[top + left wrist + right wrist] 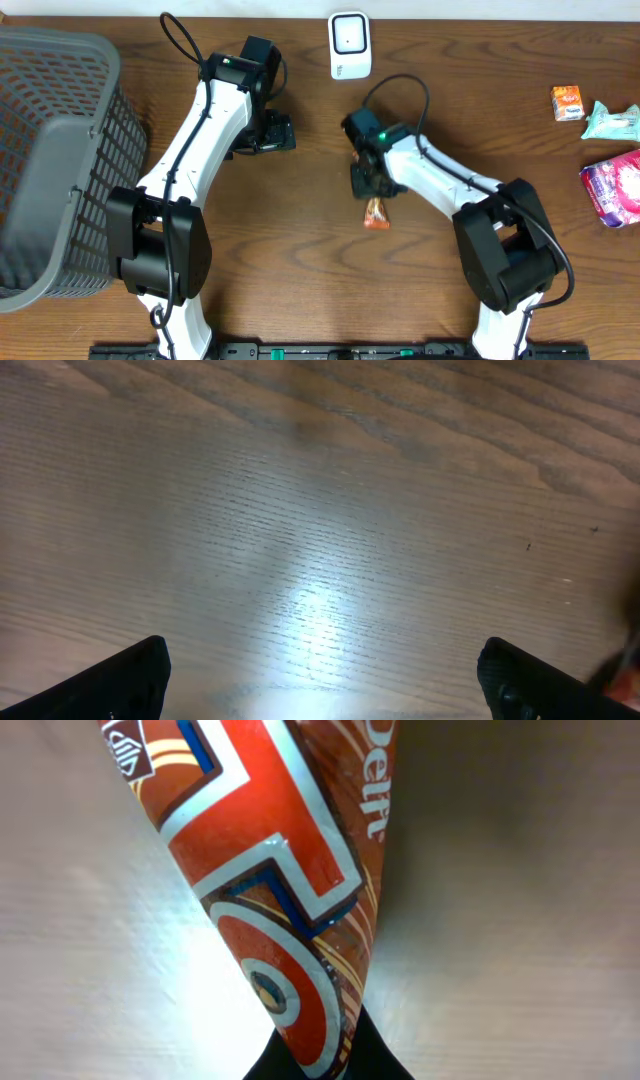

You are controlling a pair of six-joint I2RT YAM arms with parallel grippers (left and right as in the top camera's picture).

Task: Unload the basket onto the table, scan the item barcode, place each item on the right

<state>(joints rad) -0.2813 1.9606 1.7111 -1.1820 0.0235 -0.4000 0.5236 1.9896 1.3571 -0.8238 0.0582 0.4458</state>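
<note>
A small red and orange snack packet (375,213) lies at the table's centre, and my right gripper (368,190) is shut on its far end. Seen from the right wrist, the packet (270,870) fills the frame with red, white and blue print, pinched at the bottom between the black fingers (385,1055). The white barcode scanner (350,45) stands at the table's back edge, well apart from the packet. My left gripper (268,133) hovers left of centre, open; its two fingertips (125,680) show over bare wood in the left wrist view.
A grey mesh basket (55,160) fills the left side. At the right edge lie an orange box (567,102), a pale green packet (610,120) and a pink packet (615,188). A cable (400,85) loops above the right arm.
</note>
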